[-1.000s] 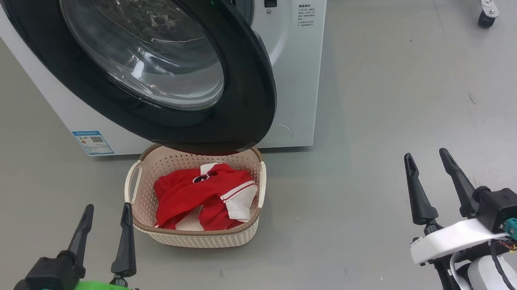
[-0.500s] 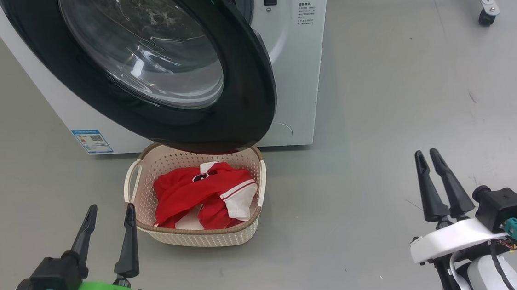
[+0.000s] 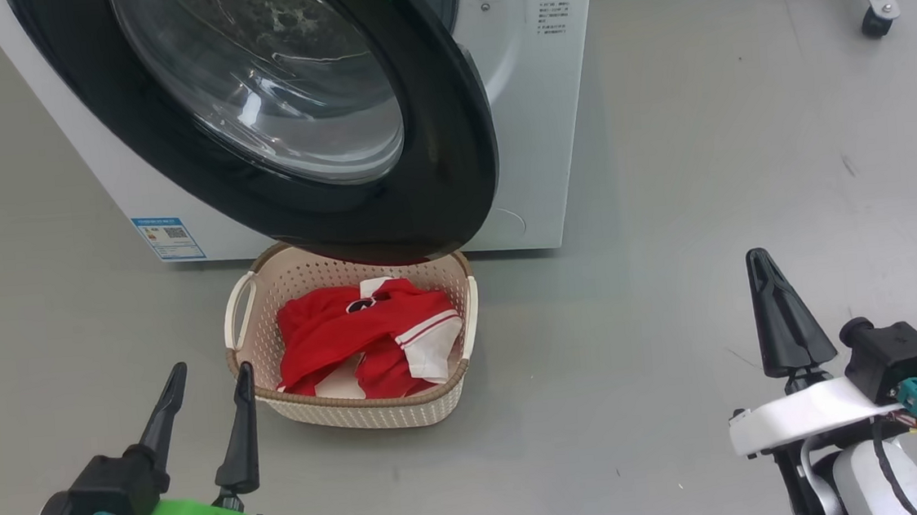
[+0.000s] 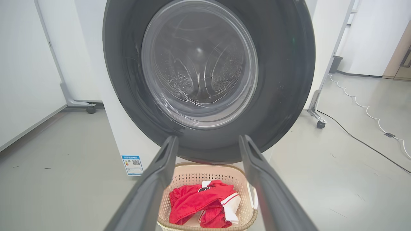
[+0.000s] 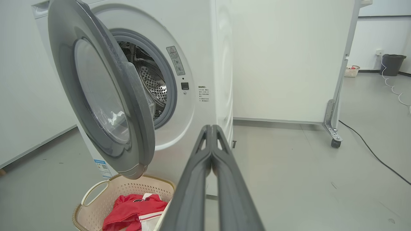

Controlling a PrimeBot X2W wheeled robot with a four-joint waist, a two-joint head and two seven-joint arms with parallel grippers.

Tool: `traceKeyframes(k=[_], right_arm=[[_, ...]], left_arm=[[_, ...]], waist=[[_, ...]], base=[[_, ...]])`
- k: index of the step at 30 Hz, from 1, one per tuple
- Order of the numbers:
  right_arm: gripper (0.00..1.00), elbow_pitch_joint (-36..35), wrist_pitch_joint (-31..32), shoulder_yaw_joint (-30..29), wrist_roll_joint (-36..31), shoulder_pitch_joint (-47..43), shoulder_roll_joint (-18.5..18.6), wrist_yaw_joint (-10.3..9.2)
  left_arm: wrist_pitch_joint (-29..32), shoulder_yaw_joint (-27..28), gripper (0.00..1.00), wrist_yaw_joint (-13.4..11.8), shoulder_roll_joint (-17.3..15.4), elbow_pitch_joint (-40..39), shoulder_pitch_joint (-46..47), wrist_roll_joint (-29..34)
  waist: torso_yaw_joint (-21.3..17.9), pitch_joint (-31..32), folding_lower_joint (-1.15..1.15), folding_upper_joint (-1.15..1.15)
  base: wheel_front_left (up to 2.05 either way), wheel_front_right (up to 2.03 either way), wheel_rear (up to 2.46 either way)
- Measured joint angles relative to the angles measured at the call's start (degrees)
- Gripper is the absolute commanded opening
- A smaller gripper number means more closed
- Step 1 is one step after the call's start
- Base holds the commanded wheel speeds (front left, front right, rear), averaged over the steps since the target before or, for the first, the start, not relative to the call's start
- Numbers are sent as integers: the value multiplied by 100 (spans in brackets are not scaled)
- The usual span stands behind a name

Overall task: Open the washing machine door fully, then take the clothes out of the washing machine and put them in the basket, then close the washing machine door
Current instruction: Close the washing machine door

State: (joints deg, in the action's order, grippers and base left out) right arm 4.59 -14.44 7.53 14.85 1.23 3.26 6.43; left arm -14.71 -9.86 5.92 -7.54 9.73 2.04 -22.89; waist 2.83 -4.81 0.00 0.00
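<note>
Red clothes [image 3: 367, 338] are sitting in the basket [image 3: 356, 409]; we're lining up the right gripper [image 3: 756, 257], fingers pressed together, to push the washing machine door [image 3: 451, 168] near its free edge; left gripper [image 3: 213, 367] idling spread.

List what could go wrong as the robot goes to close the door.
1. The washing machine door hangs open just above the back rim of the basket. Swinging it shut could clip that rim and shove the basket and the clothes.
2. The right claw is shut to a narrow tip. Pushed against the glossy, curved door, it may slip off.
3. The left claw is open close by the basket and could knock it when that arm moves.
</note>
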Motion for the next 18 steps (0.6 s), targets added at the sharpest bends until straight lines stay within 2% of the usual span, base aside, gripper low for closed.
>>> traceKeyframes(k=[6,18], right_arm=[[0,-111,0,333,-180,371,143,19],[0,-193,202,1685,-492,1765,593,56]], left_arm=[[0,-51,100,45,74,-40,22,31],[0,-219,100,96,175,-127,440,58]], waist=[[111,-170,0,0],[465,-808,0,0]], base=[[0,0,0],[0,0,0]])
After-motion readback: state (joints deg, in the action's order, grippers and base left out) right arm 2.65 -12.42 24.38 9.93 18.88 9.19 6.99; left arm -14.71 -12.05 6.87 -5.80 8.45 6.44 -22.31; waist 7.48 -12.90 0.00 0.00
